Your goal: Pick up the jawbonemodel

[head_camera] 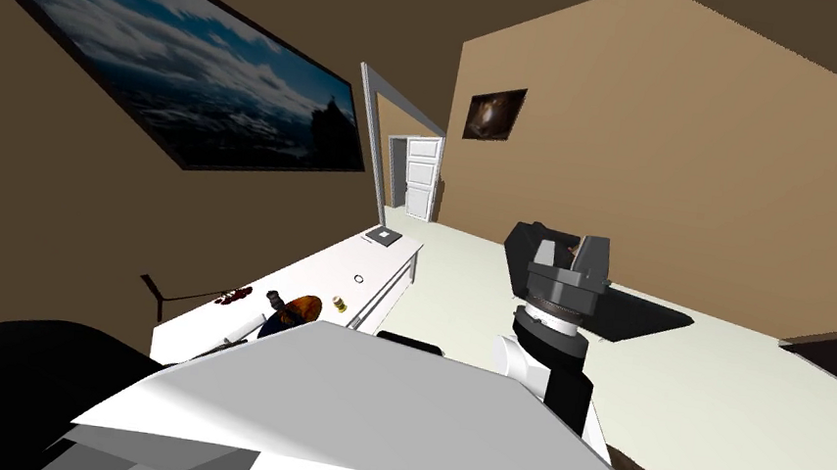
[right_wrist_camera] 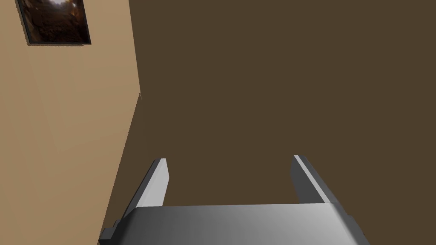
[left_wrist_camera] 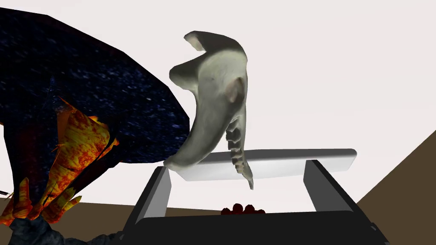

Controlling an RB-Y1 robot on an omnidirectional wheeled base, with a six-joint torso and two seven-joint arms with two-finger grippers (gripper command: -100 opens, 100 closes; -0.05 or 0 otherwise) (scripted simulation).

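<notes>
Left hand (left_wrist_camera: 238,166): fingers spread wide, holding nothing.
Jawbone model (left_wrist_camera: 213,106): pale grey-green, with a row of teeth; it is on the white table (left_wrist_camera: 340,64) directly in front of the left hand. Its toothed end points between the two fingertips. Its other end is just beside one finger (left_wrist_camera: 159,191); I cannot tell if they touch.
Pale flat bar (left_wrist_camera: 289,162): lies across between the fingertips, partly behind the jawbone model.
Dark blue object with orange flame marks (left_wrist_camera: 85,98): just beside the jawbone model.
Small dark red pieces (left_wrist_camera: 242,209): near the body of the left hand.
Right hand (head_camera: 570,254): raised over the floor, well apart from the table, fingers spread, empty.
</notes>
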